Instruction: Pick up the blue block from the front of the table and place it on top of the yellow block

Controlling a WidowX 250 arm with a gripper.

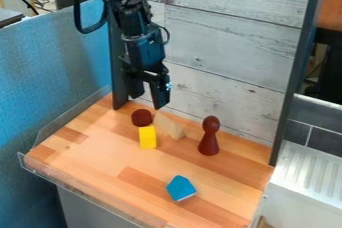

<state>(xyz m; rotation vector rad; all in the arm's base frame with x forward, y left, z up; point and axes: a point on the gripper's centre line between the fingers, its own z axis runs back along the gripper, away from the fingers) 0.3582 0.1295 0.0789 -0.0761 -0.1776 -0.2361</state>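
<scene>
End effector (147, 101): I have it open, empty, near a red cylinder (141, 117).
Surface (93, 159): yellow block (147, 137), blue block (180, 188).

You see your arm (137, 37) cut off by the top edge, while the bottom edge crops the near corner of the bench (93, 159) and the right edge trims the ridged white surface (314, 177). You can't tell whether the yellow block (147, 137) touches the pale wooden block (170, 126), and clutter behind the blue panel (57, 67) is too blurred to name.
</scene>
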